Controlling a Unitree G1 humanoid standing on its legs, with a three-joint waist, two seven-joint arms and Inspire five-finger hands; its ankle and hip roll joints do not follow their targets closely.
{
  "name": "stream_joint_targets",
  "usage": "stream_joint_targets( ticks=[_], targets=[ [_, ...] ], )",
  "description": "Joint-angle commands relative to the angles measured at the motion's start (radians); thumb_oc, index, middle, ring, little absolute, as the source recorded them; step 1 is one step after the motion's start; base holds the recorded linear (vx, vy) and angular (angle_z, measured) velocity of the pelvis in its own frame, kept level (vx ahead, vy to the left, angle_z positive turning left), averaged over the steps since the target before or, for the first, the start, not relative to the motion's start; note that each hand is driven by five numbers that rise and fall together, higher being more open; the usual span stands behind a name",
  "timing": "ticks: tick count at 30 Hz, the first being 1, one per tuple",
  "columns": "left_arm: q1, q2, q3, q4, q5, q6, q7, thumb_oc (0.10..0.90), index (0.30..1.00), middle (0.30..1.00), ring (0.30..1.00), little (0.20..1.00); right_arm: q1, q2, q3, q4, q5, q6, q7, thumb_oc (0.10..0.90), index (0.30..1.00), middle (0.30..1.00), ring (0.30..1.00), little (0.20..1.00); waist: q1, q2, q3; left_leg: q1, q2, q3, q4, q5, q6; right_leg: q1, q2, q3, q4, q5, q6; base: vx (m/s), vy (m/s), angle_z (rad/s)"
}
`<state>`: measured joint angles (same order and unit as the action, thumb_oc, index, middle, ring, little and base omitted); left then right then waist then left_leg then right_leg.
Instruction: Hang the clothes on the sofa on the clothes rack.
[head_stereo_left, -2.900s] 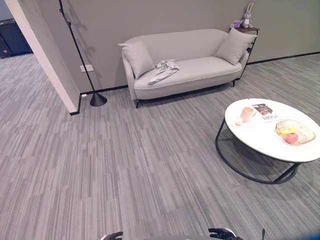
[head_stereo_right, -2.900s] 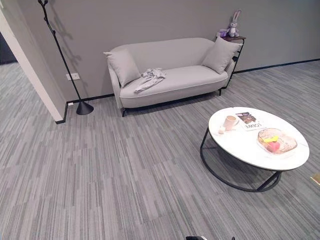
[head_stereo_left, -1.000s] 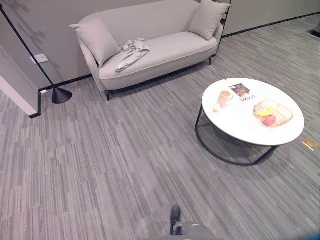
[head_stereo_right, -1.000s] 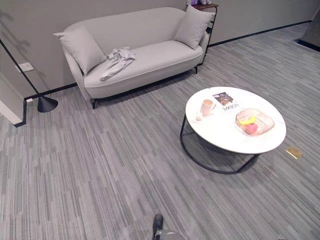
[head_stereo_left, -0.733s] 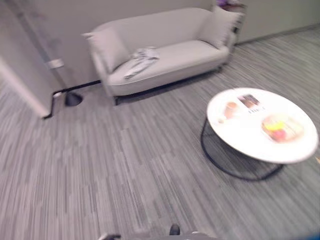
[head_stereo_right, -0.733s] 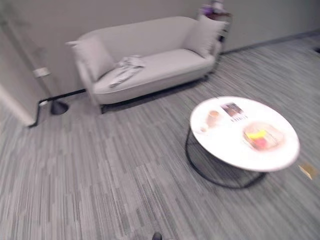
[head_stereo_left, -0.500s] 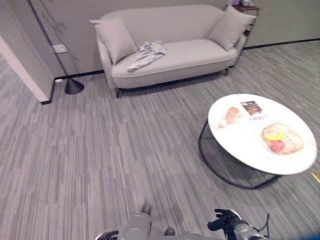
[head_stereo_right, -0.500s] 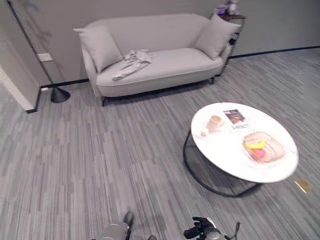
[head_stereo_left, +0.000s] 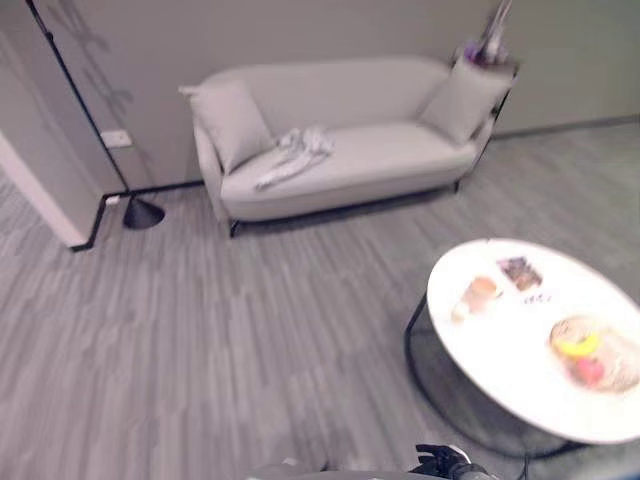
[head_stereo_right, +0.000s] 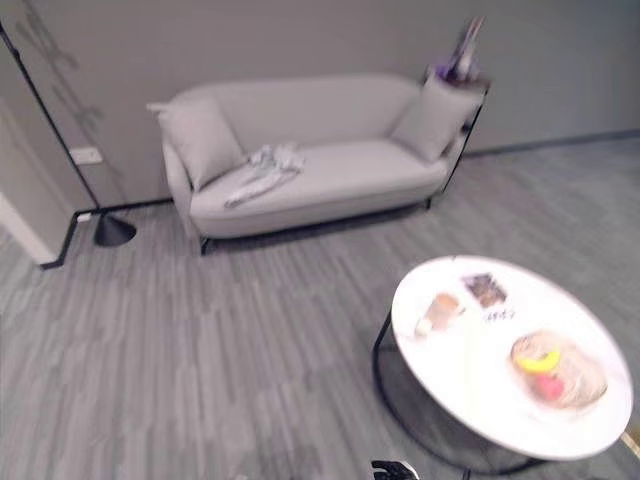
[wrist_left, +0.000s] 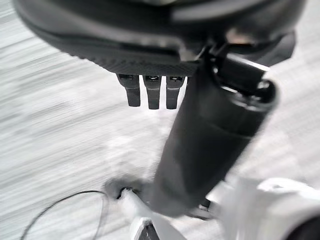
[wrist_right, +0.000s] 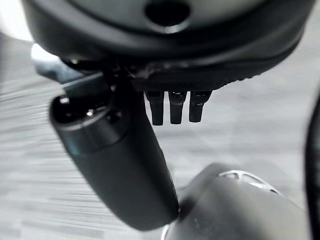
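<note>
The clothes lie in a crumpled heap on the sofa seat, toward my left end, just beside the left cushion. The heap is long and thin. Its long line runs from the back of the seat down to the front edge, slanting to my left as it comes near me. The bunched part sits at the back and a thin tail points at the front edge.

The clothes rack stands on the floor to the left of the sofa, a thin dark pole with a round foot. It is well apart from the clothes.

I think a few things could go wrong from here. The round white bench is close on my right, with a cup and a bowl of fruit on it. If I walk straight in, I could bump it and knock the cup over. The thin tail of the clothes could slip off the seat if I grab only the bunched part. The rack looks light, so a hard push could tip it.

My left hand hangs over the floor with its fingers straight, holding nothing. My right hand is the same, fingers straight and empty. Both are far from the sofa.
</note>
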<state>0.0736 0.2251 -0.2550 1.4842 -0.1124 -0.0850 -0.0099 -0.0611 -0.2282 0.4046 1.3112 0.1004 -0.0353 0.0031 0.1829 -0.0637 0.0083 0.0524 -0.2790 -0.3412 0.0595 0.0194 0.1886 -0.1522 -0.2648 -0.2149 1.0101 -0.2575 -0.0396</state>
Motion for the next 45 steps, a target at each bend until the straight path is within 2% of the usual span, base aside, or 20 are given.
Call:
stream_joint_targets(
  ticks=[1,4,6,8,13,16,19,20,22,24,27,28,33,36,37,38,40,41,42,45],
  targets=[
    [-0.12,0.03,0.021,-0.038,0.006,-0.037,0.036,0.8,0.9,0.9,0.9,0.9,0.007,0.091,0.034,-0.065,-0.025,-0.001,0.028,0.8,0.9,0.9,0.9,0.9,-0.005,0.055,0.081,0.086,0.088,-0.055,-0.146,-0.031,-0.044,-0.045,0.156,0.133,-0.324,0.183,0.013,0.26,-0.195,0.48],
    [-0.171,0.042,-0.009,-0.07,0.014,-0.05,0.05,0.8,0.9,0.9,0.9,0.9,-0.027,0.074,0.021,-0.069,0.017,-0.006,0.02,0.8,0.9,0.9,0.9,0.9,-0.017,0.053,0.088,0.108,0.127,-0.098,-0.147,-0.048,-0.099,-0.029,0.284,0.163,-0.816,0.237,0.073,0.38,-0.184,0.54],
    [-0.201,0.019,-0.037,-0.066,0.037,-0.058,0.054,0.8,0.9,0.9,0.9,0.9,-0.029,0.063,0.006,-0.051,0.023,-0.002,0.026,0.8,0.9,0.9,0.9,0.9,-0.037,0.046,0.089,0.149,0.129,-0.151,-0.147,-0.084,-0.127,-0.048,0.317,0.288,-1.059,0.321,0.104,0.56,-0.101,0.67],
    [-0.214,0.01,-0.059,-0.056,0.049,-0.055,0.046,0.8,0.9,0.9,0.9,0.9,-0.032,0.059,0.003,-0.051,0.023,0.003,0.027,0.8,0.9,0.9,0.9,0.9,-0.044,0.05,0.089,0.169,0.148,-0.133,-0.147,-0.091,-0.139,-0.055,0.317,0.318,-1.097,0.347,0.127,0.53,-0.077,0.65],
    [-0.181,-0.002,-0.025,-0.029,0.023,-0.053,0.04,0.8,0.9,0.9,0.9,0.9,-0.021,0.063,-0.002,-0.065,0.012,0.009,0.028,0.8,0.9,0.9,0.9,0.9,-0.04,0.037,0.028,0.215,0.218,-0.119,-0.093,-0.094,-0.163,-0.017,0.319,0.28,-0.996,0.338,0.087,0.63,-0.156,0.5],
    [-0.147,0.009,0.004,-0.011,0.02,-0.044,0.039,0.8,0.9,0.9,0.9,0.9,-0.027,0.051,0.0,-0.107,0.036,0.003,0.02,0.8,0.9,0.9,0.9,0.9,-0.036,0.018,0.042,0.068,0.213,-0.053,0.307,0.029,-0.215,0.117,0.313,0.265,-1.06,0.321,0.061,0.76,-0.183,0.71],
    [-0.128,0.034,0.029,-0.027,0.02,-0.042,0.065,0.8,0.9,0.9,0.9,0.9,-0.044,0.035,0.016,-0.172,0.062,-0.015,-0.007,0.8,0.9,0.9,0.9,0.9,-0.007,-0.015,0.093,-0.152,0.285,0.062,0.66,0.081,-0.123,0.198,0.333,0.264,-1.097,0.298,0.0,0.37,-0.264,0.75],
    [-0.127,0.036,0.044,-0.036,-0.001,-0.043,0.068,0.8,0.9,0.9,0.9,0.9,-0.054,0.029,0.01,-0.168,0.06,-0.015,-0.023,0.8,0.9,0.9,0.9,0.9,-0.004,-0.027,0.103,-0.22,0.306,0.113,0.693,0.027,-0.09,0.205,0.329,0.247,-1.097,0.288,-0.007,0.28,-0.209,0.43],
    [-0.126,0.031,0.063,-0.048,-0.039,-0.048,0.076,0.8,0.9,0.9,0.9,0.9,-0.091,0.003,-0.015,-0.157,0.045,-0.011,-0.077,0.8,0.9,0.9,0.9,0.9,0.014,-0.03,0.115,-0.287,0.217,0.118,0.624,-0.098,-0.082,0.23,0.311,0.248,-1.097,0.262,0.006,0.35,-0.005,0.25],
    [-0.114,0.023,0.074,-0.057,-0.063,-0.065,0.09,0.8,0.9,0.9,0.9,0.9,-0.118,-0.021,-0.063,-0.198,0.074,-0.021,-0.119,0.8,0.9,0.9,0.9,0.9,0.017,-0.026,0.113,-0.255,0.113,0.081,0.37,-0.139,-0.107,0.248,0.289,0.255,-1.097,0.25,0.037,0.37,0.117,0.06],
    [-0.095,0.016,0.068,-0.046,-0.057,-0.067,0.099,0.8,0.9,0.9,0.9,0.9,-0.128,-0.051,-0.093,-0.248,0.062,-0.031,-0.162,0.8,0.9,0.9,0.9,0.9,0.002,-0.004,0.093,-0.206,0.076,0.012,0.03,-0.02,-0.129,0.256,0.305,0.248,-1.097,0.236,0.05,0.35,0.098,0.07],
    [-0.067,0.008,0.059,-0.047,-0.047,-0.067,0.092,0.8,0.9,0.9,0.9,0.9,-0.138,-0.098,-0.13,-0.308,0.03,-0.032,-0.206,0.8,0.9,0.9,0.9,0.9,-0.009,0.03,0.081,-0.242,0.053,-0.02,-0.147,0.01,-0.138,0.29,0.336,0.252,-1.097,0.202,0.045,0.41,0.134,-0.33],
    [-0.035,0.011,0.081,-0.006,-0.037,-0.055,0.073,0.8,0.9,0.9,0.9,0.9,-0.166,-0.149,-0.232,-0.362,0.041,-0.031,-0.255,0.8,0.9,0.9,0.9,0.9,0.008,0.034,0.056,-0.2,0.038,-0.059,-0.147,0.075,-0.118,0.374,0.322,0.309,-1.032,0.13,0.053,0.58,0.181,-0.14],
    [-0.015,0.032,0.118,-0.015,-0.045,-0.055,0.069,0.8,0.9,0.9,0.9,0.9,-0.086,-0.179,-0.325,-0.449,-0.004,-0.011,-0.287,0.8,0.9,0.9,0.9,0.9,0.007,-0.002,0.037,-0.07,0.029,-0.044,-0.147,0.071,-0.06,0.23,0.201,0.276,-0.542,0.33,0.11,0.58,0.235,-0.21],
    [-0.015,0.032,0.118,-0.015,-0.045,-0.055,0.069,0.8,0.9,0.9,0.9,0.9,-0.086,-0.179,-0.325,-0.449,-0.004,-0.011,-0.287,0.8,0.9,0.9,0.9,0.9,0.007,-0.002,0.036,-0.071,0.029,-0.044,-0.147,0.071,-0.06,0.229,0.201,0.276,-0.541,0.33,0.11,0.37,0.271,-0.46],
    [-0.019,0.044,0.116,-0.046,-0.05,-0.06,0.079,0.8,0.9,0.9,0.9,0.9,-0.071,-0.189,-0.363,-0.481,-0.021,-0.011,-0.339,0.8,0.9,0.9,0.9,0.9,-0.005,0.009,0.062,-0.008,0.023,-0.036,-0.147,0.051,-0.036,0.106,0.13,0.244,-0.253,0.386,0.074,0.32,0.277,-0.44],
    [-0.027,0.06,0.093,-0.086,-0.043,-0.058,0.104,0.8,0.9,0.9,0.9,0.9,-0.059,-0.196,-0.39,-0.496,-0.082,0.002,-0.419,0.8,0.9,0.9,0.9,0.9,-0.018,0.036,0.067,0.046,0.043,-0.029,-0.146,0.013,-0.031,0.045,0.064,0.156,-0.153,0.297,0.04,0.41,0.262,-0.38],
    [-0.029,0.065,0.079,-0.098,-0.026,-0.058,0.115,0.8,0.9,0.9,0.9,0.9,-0.052,-0.209,-0.39,-0.518,-0.125,0.008,-0.442,0.8,0.9,0.9,0.9,0.9,-0.02,0.042,0.068,0.062,0.055,-0.02,-0.145,0.002,-0.029,0.027,0.054,0.119,-0.172,0.253,0.039,0.4,0.04,-0.11],
    [-0.043,0.069,0.051,-0.114,0.003,-0.059,0.126,0.8,0.9,0.9,0.9,0.9,-0.047,-0.24,-0.411,-0.552,-0.178,0.027,-0.476,0.8,0.9,0.9,0.9,0.9,-0.037,0.054,0.078,0.091,0.094,-0.01,-0.147,-0.025,-0.046,0.003,0.132,0.083,-0.321,0.192,0.051,0.25,-0.019,0.02],
    [-0.08,0.081,0.035,-0.131,0.018,-0.071,0.136,0.8,0.9,0.9,0.9,0.9,-0.057,-0.274,-0.426,-0.55,-0.19,0.03,-0.499,0.8,0.9,0.9,0.9,0.9,-0.047,0.059,0.09,0.101,0.118,-0.036,-0.147,-0.029,-0.072,-0.007,0.232,0.131,-0.585,0.206,0.085,0.19,-0.119,0.03]
  ],
)
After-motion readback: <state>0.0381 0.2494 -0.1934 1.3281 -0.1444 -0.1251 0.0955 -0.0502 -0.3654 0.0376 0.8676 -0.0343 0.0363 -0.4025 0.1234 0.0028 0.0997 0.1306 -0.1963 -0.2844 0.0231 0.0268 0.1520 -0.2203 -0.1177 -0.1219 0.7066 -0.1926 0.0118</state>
